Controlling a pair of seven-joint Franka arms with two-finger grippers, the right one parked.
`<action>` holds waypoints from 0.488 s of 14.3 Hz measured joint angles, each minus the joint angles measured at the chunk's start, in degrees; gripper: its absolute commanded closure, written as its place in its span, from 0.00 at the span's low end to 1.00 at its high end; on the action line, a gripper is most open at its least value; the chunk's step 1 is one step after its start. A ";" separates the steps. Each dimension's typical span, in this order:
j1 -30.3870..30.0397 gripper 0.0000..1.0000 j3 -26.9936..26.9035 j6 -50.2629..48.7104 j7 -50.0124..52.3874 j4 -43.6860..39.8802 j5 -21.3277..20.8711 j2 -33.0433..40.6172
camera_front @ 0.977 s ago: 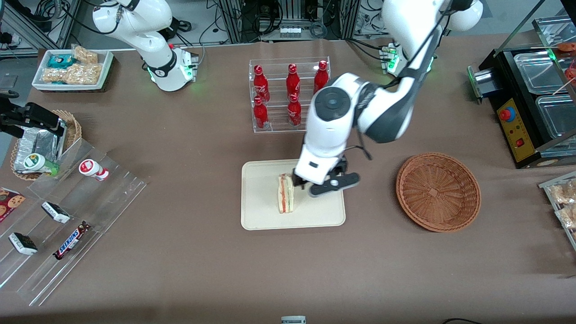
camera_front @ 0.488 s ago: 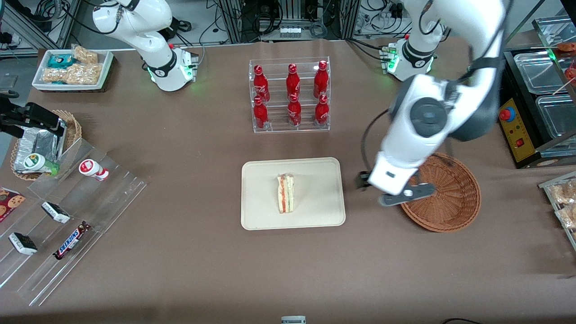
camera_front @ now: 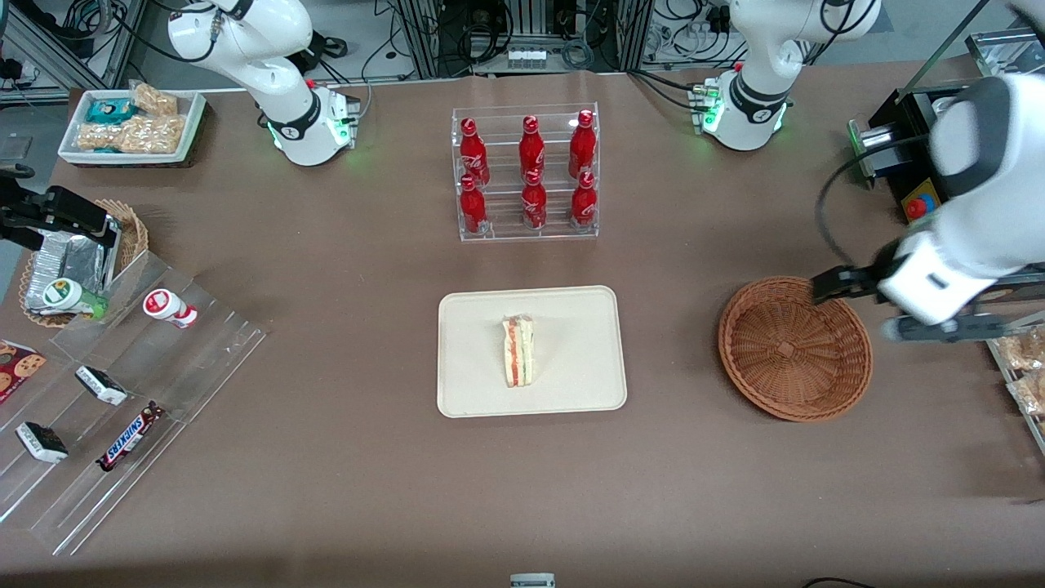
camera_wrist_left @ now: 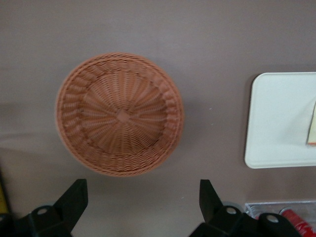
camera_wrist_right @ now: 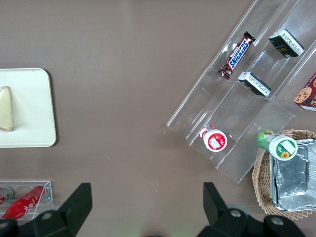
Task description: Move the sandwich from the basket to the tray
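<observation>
Worktop (camera_front: 326, 490): covered wholly by a matte brown sheet.
Edge farthest from the front camera: metal frames (camera_front: 522, 33) and dark cables (camera_front: 392, 41) are seen above grey floor.
Light: even; green glows are cast at both arm bases.
Pincer (camera_wrist_left: 143, 210): held open above bare worktop beside the basket (camera_wrist_left: 120, 114).

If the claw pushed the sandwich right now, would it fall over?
Probably yes. The sandwich stands on a narrow edge on the tray, so a sideways nudge could tip it. It looks soft, likely squashing easily. The claw, open, hangs above the table beside the basket.
</observation>
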State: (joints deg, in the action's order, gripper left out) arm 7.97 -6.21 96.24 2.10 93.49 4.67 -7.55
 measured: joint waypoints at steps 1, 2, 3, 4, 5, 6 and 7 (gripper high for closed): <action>-1.72 0.00 -0.01 -0.87 -1.32 -0.20 0.03 0.85; -2.94 0.00 -0.01 -2.10 -1.82 -0.91 0.03 1.49; -3.55 0.00 -0.01 -3.22 -1.85 -1.96 0.03 1.94; -3.77 0.00 -0.01 -4.27 -1.85 -3.26 0.02 2.21; -3.82 0.00 -0.05 -5.13 -1.82 -4.52 -0.04 2.37; -3.82 0.00 -0.13 -6.05 -1.80 -5.47 -0.24 2.47; -3.83 0.00 -0.21 -6.83 -1.78 -5.98 -0.73 2.56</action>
State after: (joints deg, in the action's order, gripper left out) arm 4.14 -6.42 89.41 0.32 87.51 3.94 -4.99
